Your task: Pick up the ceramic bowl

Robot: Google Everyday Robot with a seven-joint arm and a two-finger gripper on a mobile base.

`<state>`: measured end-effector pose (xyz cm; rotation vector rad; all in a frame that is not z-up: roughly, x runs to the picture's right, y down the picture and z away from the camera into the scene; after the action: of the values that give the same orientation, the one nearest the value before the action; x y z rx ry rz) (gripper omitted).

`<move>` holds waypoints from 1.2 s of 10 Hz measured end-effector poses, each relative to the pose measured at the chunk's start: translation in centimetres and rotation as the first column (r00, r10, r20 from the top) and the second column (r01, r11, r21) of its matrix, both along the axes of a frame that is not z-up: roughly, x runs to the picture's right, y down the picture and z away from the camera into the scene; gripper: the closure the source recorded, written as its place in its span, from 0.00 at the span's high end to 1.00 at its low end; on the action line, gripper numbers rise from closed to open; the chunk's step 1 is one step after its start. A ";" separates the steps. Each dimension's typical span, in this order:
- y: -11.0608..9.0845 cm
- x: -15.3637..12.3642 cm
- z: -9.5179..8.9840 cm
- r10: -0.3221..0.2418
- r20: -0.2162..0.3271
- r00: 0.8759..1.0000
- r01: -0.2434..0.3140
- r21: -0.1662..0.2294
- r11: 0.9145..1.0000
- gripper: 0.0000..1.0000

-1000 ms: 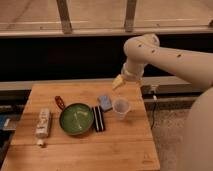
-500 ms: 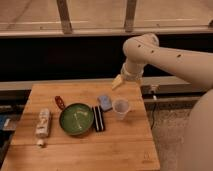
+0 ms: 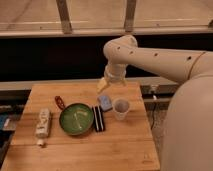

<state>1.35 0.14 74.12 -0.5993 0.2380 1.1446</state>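
The robot's arm [image 3: 155,57] is a thick, smooth cream-white tube with rounded joints and small dark screw holes dotted along its shell. Its tool [image 3: 111,84], pale yellow at the lower end, hangs over the table's [image 3: 75,150] far edge.

high downward view, end effector [image 3: 103,85] above table [image 3: 125,145]

Arm [image 3: 150,55] swung left vs 1 s ago. Claw [image 3: 103,85] was above the table's [image 3: 65,150] far edge behind the cup [image 3: 120,108]. It's now behind the small blue item [image 3: 105,102], a bit lower and closer to the ceramic bowl [image 3: 76,119].
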 end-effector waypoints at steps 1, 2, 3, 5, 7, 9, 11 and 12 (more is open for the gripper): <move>0.4 -1.4 0.0 -0.021 0.027 0.999 0.021 -0.005 1.000 0.80; 0.7 -2.5 0.1 -0.039 0.054 0.998 0.039 -0.008 0.999 0.80; 0.8 -3.2 0.2 -0.049 0.077 0.996 0.050 -0.007 0.999 0.80; 1.0 -5.6 0.4 -0.070 0.152 0.986 0.069 0.011 0.998 0.80; 1.2 -7.3 0.3 -0.084 0.205 0.975 0.078 0.036 0.996 0.80; 1.5 -8.5 0.8 -0.094 0.245 0.965 0.086 0.045 0.995 0.80; 2.2 -10.1 1.1 -0.094 0.279 0.956 0.087 0.037 0.996 0.80; 2.1 -9.6 1.2 -0.090 0.273 0.958 0.083 0.038 0.996 0.80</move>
<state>-8.23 2.21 75.34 -0.7101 0.0107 0.9664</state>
